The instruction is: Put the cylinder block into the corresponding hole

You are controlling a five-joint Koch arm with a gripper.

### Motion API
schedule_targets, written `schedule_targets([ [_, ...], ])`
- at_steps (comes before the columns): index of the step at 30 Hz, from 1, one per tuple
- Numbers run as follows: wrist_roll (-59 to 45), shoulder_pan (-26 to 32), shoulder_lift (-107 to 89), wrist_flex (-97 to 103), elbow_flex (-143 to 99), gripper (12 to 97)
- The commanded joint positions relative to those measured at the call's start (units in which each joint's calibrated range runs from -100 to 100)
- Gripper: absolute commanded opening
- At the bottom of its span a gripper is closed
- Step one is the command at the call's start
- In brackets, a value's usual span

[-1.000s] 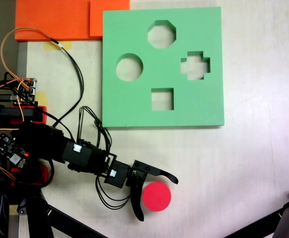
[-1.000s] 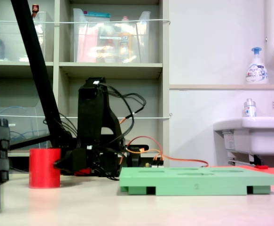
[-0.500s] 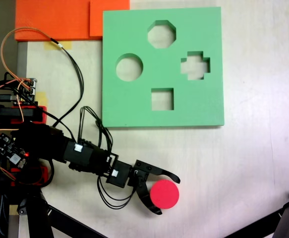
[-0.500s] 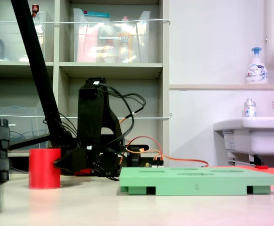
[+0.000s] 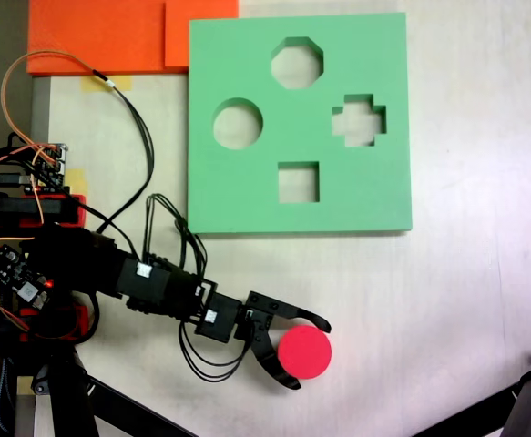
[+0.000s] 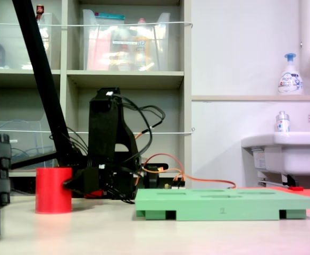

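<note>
Nearest you in the low side-on fixed view, the cylinder block (image 6: 53, 190) stands upright on the table (image 6: 144, 234), left of the green foam board (image 6: 224, 204) and well apart from it. From above, its round red top (image 5: 304, 352) lies below the board's lower edge, toward the table's near side.

Your gripper (image 5: 311, 352) is at the block. The upper finger (image 5: 309, 318) curves over the block's top edge and the lower finger (image 5: 280, 374) hooks under its left side, so the jaws sit closed around the cylinder, both in contact as far as the top-down view shows. The side view shows the dark gripper body (image 6: 83, 180) pressed against the block's right flank.

Behind that, the arm (image 5: 147, 284) runs left to its base, with black cables looping beside it.

Farther on, the board (image 5: 247, 196) lies flat. The corresponding hole (image 5: 238, 124) is the round cutout at its left, unfilled. The octagonal cutout (image 5: 297, 63) sits above right of it, the cross cutout (image 5: 359, 120) at right, the square cutout (image 5: 299, 182) below.

Beyond, orange foam pieces (image 5: 101, 35) touch the board's top left corner.
</note>
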Motion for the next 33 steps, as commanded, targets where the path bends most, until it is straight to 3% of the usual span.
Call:
schedule_targets([
  [1, -0.3, 0.0, -0.4, 6.3, -0.3, 31.9],
  [8, -0.3, -0.1, -9.4, 6.3, -4.7, 31.3],
  [12, -0.3, 0.7, -29.5, 1.3, -9.4, 31.3],
  [19, -0.3, 4.5, -74.7, -25.3, -12.3, 31.3],
  [25, -0.5, 12.5, -102.0, -45.8, -10.5, 31.4],
  [33, -1.2, 25.9, -110.2, -57.9, -9.6, 31.5],
])
